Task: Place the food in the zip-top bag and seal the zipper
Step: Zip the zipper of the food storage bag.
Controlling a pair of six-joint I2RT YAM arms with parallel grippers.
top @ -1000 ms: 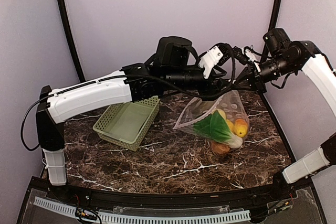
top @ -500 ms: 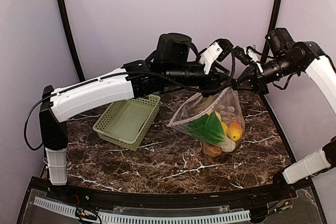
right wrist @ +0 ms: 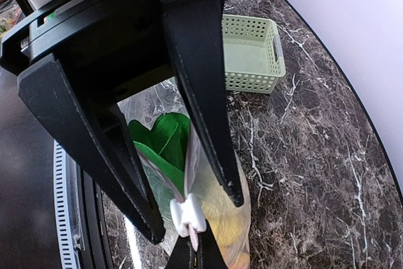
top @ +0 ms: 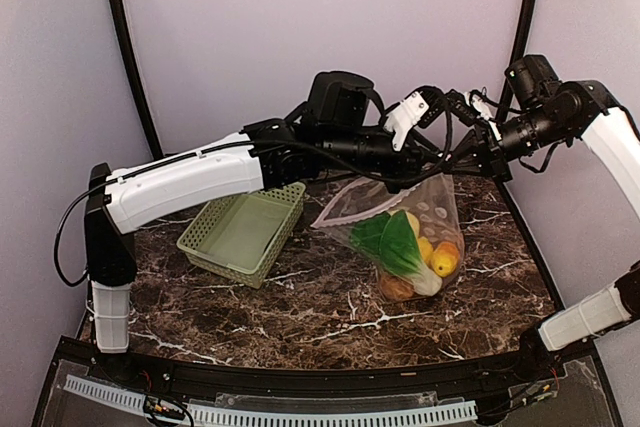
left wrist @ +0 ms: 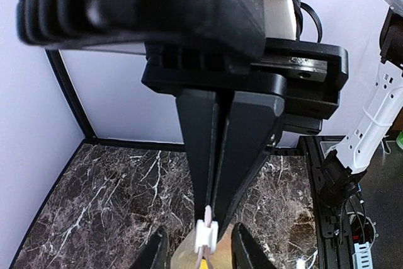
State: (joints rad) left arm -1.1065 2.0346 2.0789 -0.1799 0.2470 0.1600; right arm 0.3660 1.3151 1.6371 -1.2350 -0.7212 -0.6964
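Locate the bag (top: pixel 430 209) over the right half of the counter (top: pixel 300 312), hung by its upper right corner. Find all the food inside, sunk to the bottom:
- bok choy (top: pixel 392 237) in front (green leaves upper left, white stem lower right)
- yellow piece (top: pixel 414 224) behind it
- orange piece (top: pixel 445 259) at the right
- potato (top: pixel 397 288) lowest

Cannot tell whether the bag's bottom rests on the counter or hangs just clear of it.

Trace the zipper (right wrist: pixel 192 239) along the top edge: highest at the held corner, sagging lower at the end nearer the basket (top: pixel 240 232). Note the white slider (right wrist: pixel 187 214) seated on the zipper at the raised corner.

Check the right fingers (right wrist: pixel 184 257): pressed together and clamped on the zipper, just beside the slider (confirmed in both wrist views).

Check the left fingers (left wrist: pixel 158 253): apart, one on each side of the slider, neither seen touching it. Note both pairs meeting tip to tip at the same corner of the bag.

Find the basket standing on the counter to the left, apart from the bag.
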